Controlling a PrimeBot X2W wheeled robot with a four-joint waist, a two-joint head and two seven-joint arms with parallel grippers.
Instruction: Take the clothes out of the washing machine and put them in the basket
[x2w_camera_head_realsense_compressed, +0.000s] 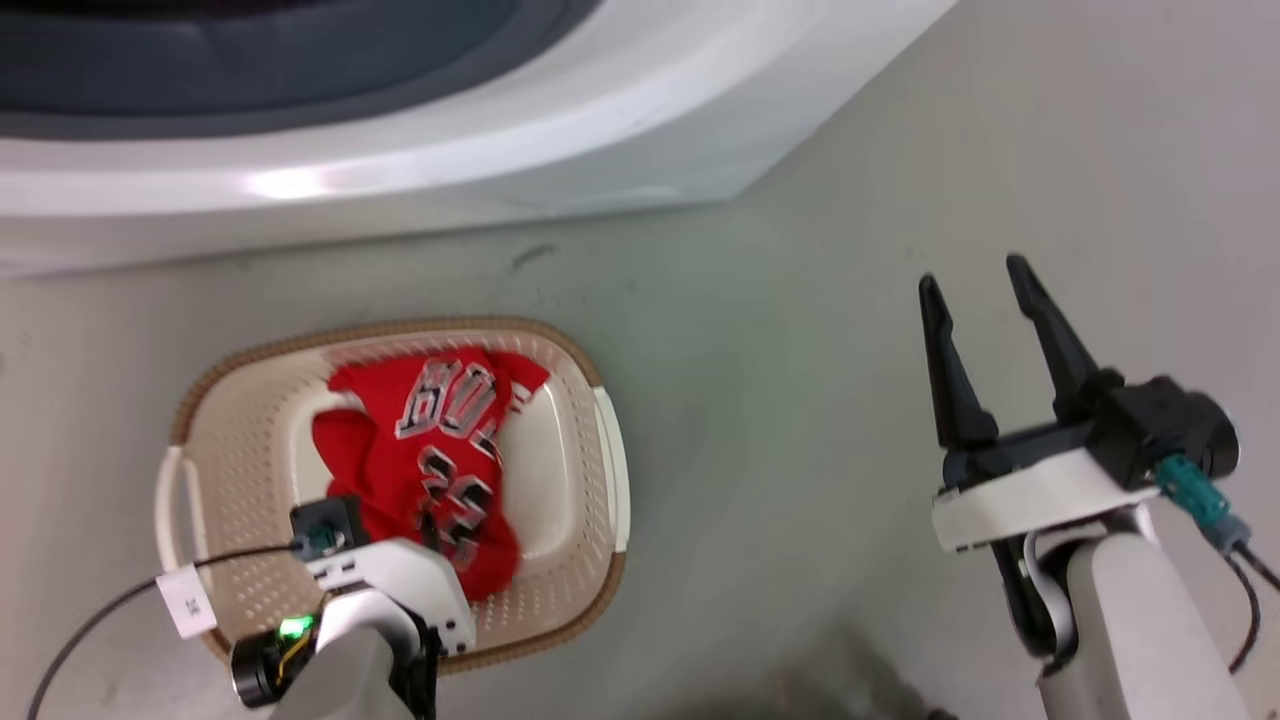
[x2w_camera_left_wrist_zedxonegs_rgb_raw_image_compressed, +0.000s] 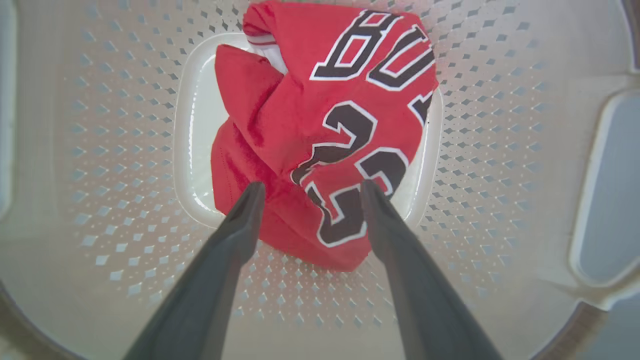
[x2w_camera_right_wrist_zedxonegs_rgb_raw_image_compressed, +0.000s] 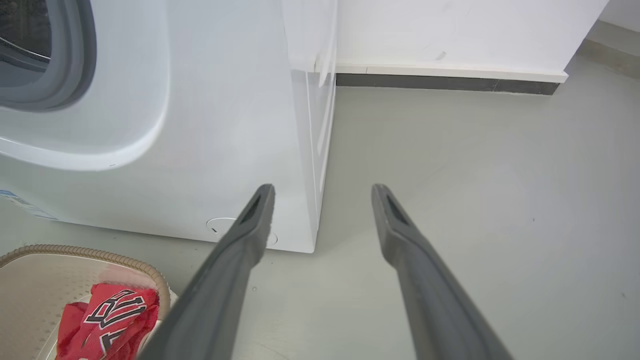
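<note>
The left gripper (x2w_camera_left_wrist_zedxonegs_rgb_raw_image_compressed: 311, 186) hangs over the basket (x2w_camera_left_wrist_zedxonegs_rgb_raw_image_compressed: 100, 150) with its two fingers spread wide and nothing between them. Just beyond and below its fingertips lies the jersey (x2w_camera_left_wrist_zedxonegs_rgb_raw_image_compressed: 340, 125), in a crumpled heap on the bottom of the basket. I cannot tell if the tips touch the cloth.

I judge that the jersey is light, soft and limp: it keeps no shape, it hangs and stretches when lifted, and it cannot break. The smooth fabric may slide out of a shallow pinch. A good place to take hold is the raised fold to the left of the fingertips, with the fingers closing deep across a thick ridge and not on a single flat layer.

The heap is longer than it is wide. Its long axis runs away from the gripper, nearly along the line of the fingers. The number end is near the tips and the letter end points to the far wall of the basket.

Well apart to the right, the right gripper (x2w_camera_head_realsense_compressed: 973, 275) is also open and empty, over the bare floor (x2w_camera_head_realsense_compressed: 780, 400). Beyond both grippers stands the washing machine (x2w_camera_head_realsense_compressed: 500, 170). Too little of its opening shows to say whether clothes remain in it.
</note>
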